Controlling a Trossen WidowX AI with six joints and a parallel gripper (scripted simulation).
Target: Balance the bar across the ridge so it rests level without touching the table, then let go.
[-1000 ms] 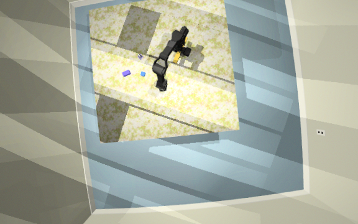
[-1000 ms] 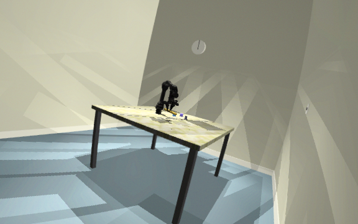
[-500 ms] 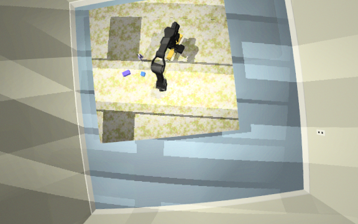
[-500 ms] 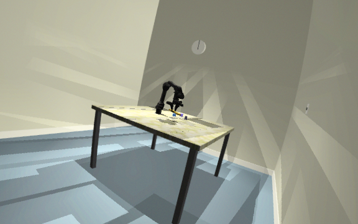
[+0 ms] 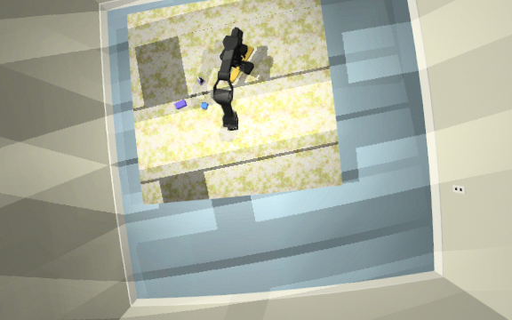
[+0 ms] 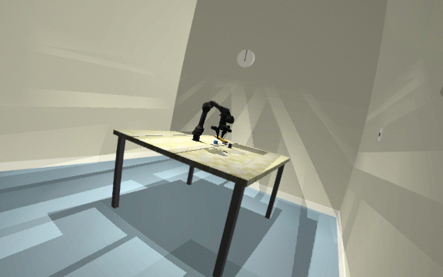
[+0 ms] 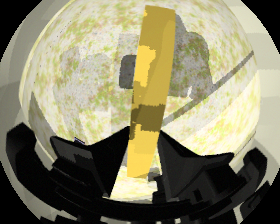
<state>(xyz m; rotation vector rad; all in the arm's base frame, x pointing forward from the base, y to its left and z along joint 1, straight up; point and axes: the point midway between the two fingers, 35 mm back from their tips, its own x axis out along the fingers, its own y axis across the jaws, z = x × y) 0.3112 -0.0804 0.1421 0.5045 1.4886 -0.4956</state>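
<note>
My gripper point(image 5: 242, 65) point(image 6: 219, 135) point(image 7: 143, 131) is shut on the long yellow bar point(image 5: 235, 74) point(image 6: 221, 139) point(image 7: 153, 85). In the wrist view the bar runs lengthwise between the fingers and extends far beyond them. The arm's shadow lies beside it, and the bar appears raised off the table. A small dark and lilac faceted piece point(image 5: 200, 80), which looks like the ridge, stands on the table left of the bar in the top view. The ridge is too small to make out clearly. The bar is apart from it.
A purple block point(image 5: 180, 104) and a smaller blue block point(image 5: 204, 106) point(image 6: 215, 141) lie on the patterned table point(image 5: 283, 164) point(image 6: 160, 144), left of the arm in the top view. Broad shadows cross the table top.
</note>
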